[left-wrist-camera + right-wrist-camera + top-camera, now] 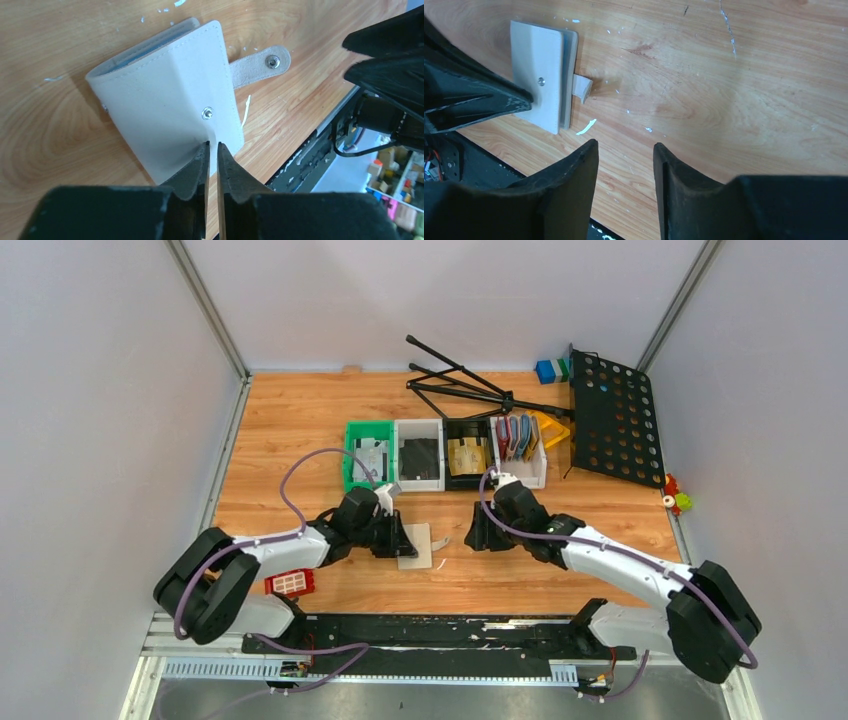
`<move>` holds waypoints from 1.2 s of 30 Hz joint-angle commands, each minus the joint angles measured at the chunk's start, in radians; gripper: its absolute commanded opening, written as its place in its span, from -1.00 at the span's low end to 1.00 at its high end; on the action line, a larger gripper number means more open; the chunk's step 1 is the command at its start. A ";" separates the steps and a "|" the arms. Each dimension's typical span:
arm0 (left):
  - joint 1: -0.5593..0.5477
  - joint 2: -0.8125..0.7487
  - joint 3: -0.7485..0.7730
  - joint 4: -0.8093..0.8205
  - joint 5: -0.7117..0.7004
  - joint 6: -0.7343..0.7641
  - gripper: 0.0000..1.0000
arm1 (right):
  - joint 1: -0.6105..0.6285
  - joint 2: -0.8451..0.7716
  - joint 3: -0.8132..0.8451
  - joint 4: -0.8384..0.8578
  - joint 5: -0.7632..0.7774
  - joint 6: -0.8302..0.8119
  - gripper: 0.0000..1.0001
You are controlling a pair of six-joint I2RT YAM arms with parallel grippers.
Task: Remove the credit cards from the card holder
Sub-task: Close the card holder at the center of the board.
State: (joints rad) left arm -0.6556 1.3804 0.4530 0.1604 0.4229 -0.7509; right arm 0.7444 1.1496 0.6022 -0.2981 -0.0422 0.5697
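Observation:
The card holder [415, 545] lies closed on the wooden table, pale grey cover up, with a metal snap and its tab [260, 65] sticking out unfastened. It also shows in the right wrist view [536, 65]. My left gripper [212, 145] is shut to a thin slit, its tips resting on the cover's near edge just below the snap, nothing between the fingers. My right gripper [624, 147] is open and empty, above bare wood to the right of the holder [475, 535]. No credit cards show; only a blue inner edge peeks out.
A row of bins stands behind: green [367, 455], white [419, 455], black [468, 455], and a white one with standing wallets [520, 445]. A black perforated music stand [615, 420] lies at the back right. A red object [290, 583] sits by the left arm.

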 commanded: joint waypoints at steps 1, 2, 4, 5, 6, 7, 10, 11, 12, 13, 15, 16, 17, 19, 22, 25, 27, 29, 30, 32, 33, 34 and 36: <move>-0.006 -0.117 0.006 -0.093 -0.096 0.052 -0.73 | -0.002 0.073 0.035 0.083 -0.006 -0.019 -0.26; -0.006 -0.141 0.009 -0.114 -0.111 0.059 -0.74 | -0.003 0.097 0.043 0.089 0.003 -0.023 -0.36; -0.006 -0.188 0.013 -0.150 -0.133 0.070 -0.76 | -0.004 0.149 0.065 0.098 0.024 -0.028 -0.62; -0.006 -0.211 0.014 -0.155 -0.142 0.073 -0.78 | -0.004 0.179 0.076 0.103 0.026 -0.033 -0.73; -0.006 -0.236 0.017 -0.182 -0.151 0.078 -0.79 | -0.003 0.207 0.089 0.109 0.021 -0.037 -0.81; -0.006 -0.250 0.021 -0.202 -0.162 0.085 -0.81 | -0.003 0.238 0.101 0.112 0.009 -0.039 -0.83; -0.006 -0.258 0.035 -0.245 -0.197 0.105 -0.87 | -0.002 0.309 0.132 0.141 -0.052 -0.036 -0.89; -0.006 -0.247 0.038 -0.246 -0.200 0.110 -0.89 | 0.001 0.324 0.136 0.159 -0.070 -0.029 -0.90; -0.006 -0.232 0.042 -0.242 -0.195 0.115 -0.91 | 0.002 0.338 0.137 0.175 -0.085 -0.025 -0.90; -0.006 -0.214 0.043 -0.233 -0.183 0.120 -0.92 | 0.006 0.344 0.140 0.189 -0.093 -0.022 -0.90; -0.006 -0.175 0.043 -0.200 -0.167 0.117 -0.94 | 0.018 0.351 0.149 0.204 -0.099 -0.019 -0.89; -0.006 -0.156 0.039 -0.177 -0.167 0.117 -0.94 | 0.025 0.353 0.154 0.213 -0.102 -0.021 -0.89; -0.006 -0.137 0.035 -0.167 -0.173 0.117 -0.94 | 0.032 0.354 0.156 0.224 -0.110 -0.021 -0.89; -0.006 -0.078 0.034 -0.124 -0.184 0.123 -0.95 | 0.048 0.359 0.159 0.253 -0.131 -0.024 -0.88; -0.006 -0.011 0.040 -0.101 -0.169 0.130 -0.99 | 0.062 0.374 0.176 0.246 -0.132 -0.030 -0.88; -0.006 0.010 0.039 -0.111 -0.200 0.145 -1.00 | 0.062 0.374 0.178 0.218 -0.107 -0.048 -0.89; -0.006 0.000 0.032 -0.126 -0.228 0.159 -1.00 | 0.061 0.345 0.170 0.187 -0.051 -0.050 -0.98; -0.006 -0.023 0.023 -0.136 -0.241 0.167 -1.00 | 0.060 0.286 0.144 0.165 0.002 -0.051 -1.00; -0.007 -0.042 0.017 -0.139 -0.243 0.170 -1.00 | 0.060 0.250 0.127 0.159 0.031 -0.053 -1.00; -0.006 -0.126 0.000 -0.146 -0.259 0.172 -0.98 | 0.058 0.166 0.095 0.139 0.114 -0.063 -0.99; -0.006 -0.181 -0.014 -0.154 -0.285 0.174 -0.97 | 0.057 0.122 0.080 0.123 0.154 -0.070 -0.98; -0.007 -0.253 -0.028 -0.170 -0.319 0.174 -0.95 | 0.057 0.081 0.069 0.100 0.202 -0.077 -0.98; -0.006 -0.401 -0.045 -0.233 -0.396 0.184 -0.90 | 0.055 -0.003 0.052 0.047 0.318 -0.090 -0.95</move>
State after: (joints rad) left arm -0.6632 1.2053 0.4362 0.0067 0.1879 -0.6128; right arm 0.8040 1.2938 0.6788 -0.1795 0.0357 0.5213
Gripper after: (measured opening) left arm 0.032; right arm 0.012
